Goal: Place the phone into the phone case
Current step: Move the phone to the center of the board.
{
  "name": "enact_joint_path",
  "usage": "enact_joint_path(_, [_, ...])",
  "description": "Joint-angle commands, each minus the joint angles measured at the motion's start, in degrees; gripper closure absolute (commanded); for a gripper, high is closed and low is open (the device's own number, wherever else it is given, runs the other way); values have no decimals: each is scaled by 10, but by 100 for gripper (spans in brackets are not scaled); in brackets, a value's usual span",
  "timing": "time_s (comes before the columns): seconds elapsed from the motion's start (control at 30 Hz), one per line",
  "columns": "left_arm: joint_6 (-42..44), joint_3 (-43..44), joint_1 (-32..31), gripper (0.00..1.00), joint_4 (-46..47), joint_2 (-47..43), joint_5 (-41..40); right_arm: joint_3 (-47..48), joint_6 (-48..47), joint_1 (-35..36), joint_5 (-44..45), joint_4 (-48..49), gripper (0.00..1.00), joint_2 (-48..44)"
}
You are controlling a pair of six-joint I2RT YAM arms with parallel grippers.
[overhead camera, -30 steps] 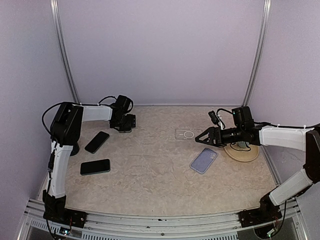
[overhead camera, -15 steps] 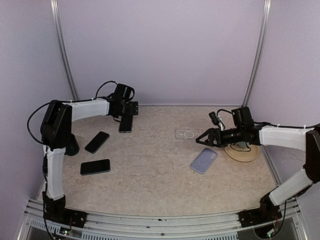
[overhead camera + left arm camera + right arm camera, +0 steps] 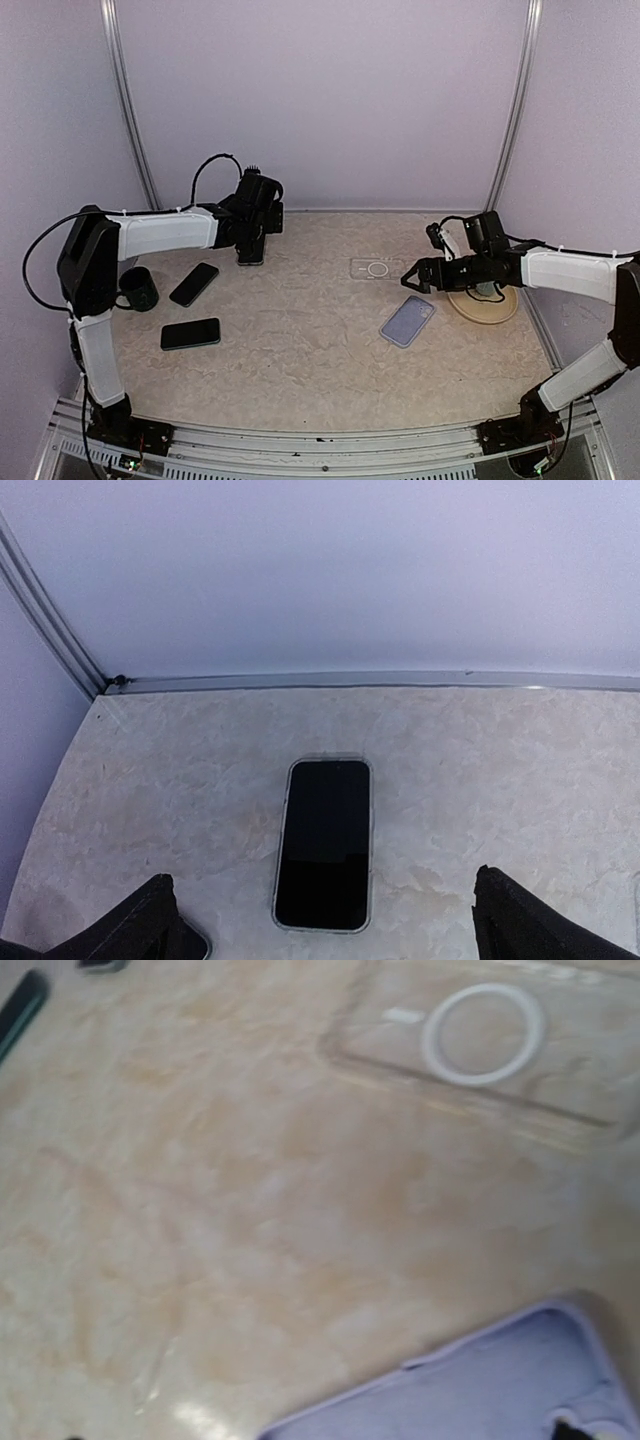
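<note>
A black phone [image 3: 324, 842] lies flat inside a clear case near the back wall; it also shows in the top view [image 3: 250, 247]. My left gripper [image 3: 253, 232] hovers well above it, open and empty, its fingertips [image 3: 156, 900] standing wide on either side. A second clear case with a white ring [image 3: 376, 268] lies at the back middle and shows in the right wrist view [image 3: 485, 1035]. A lavender case [image 3: 408, 320] lies in front of it. My right gripper [image 3: 414, 279] is open and empty between these two cases.
Two bare black phones [image 3: 194, 284] [image 3: 190, 333] lie at the left. A black mug [image 3: 140, 288] stands by the left arm. A round wooden disc [image 3: 486, 305] with a small object on it sits under the right arm.
My left gripper has lifted back from the cased phone, and the arm has stretched out, uncovering the mug. My right gripper has drawn slightly to the right.
</note>
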Motion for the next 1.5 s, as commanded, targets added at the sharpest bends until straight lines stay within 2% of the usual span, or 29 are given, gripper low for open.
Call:
enact_joint_path(0.0, [-34,-90,2,1,46,-61,-28,3,6,-4,66,-10,0,-26])
enact_joint_path(0.2, [-24,-189,1,1,103,-142,51,-11,4,-5,10,15,0,-24])
enact_joint_path(0.37, [-22,-245,-8,1,104,-178,73,-13,4,-5,-48,38,0,-7])
enact_joint_path(0.53, [-1,-322,-13,1,130,-219,81,-7,7,-4,-17,29,0,-4])
enact_joint_path(0.73, [1,-368,-12,1,117,-248,77,3,14,-4,11,23,0,5])
enact_joint_path(1.03, [-47,-381,43,1,54,-237,78,4,13,-4,10,30,0,7])
enact_joint_path(1.37, [-63,-382,95,1,52,-176,99,-7,16,-4,0,36,0,-6])
enact_joint_path(1.47, [-65,-401,93,1,66,-188,141,-11,16,-3,-5,37,0,-8])
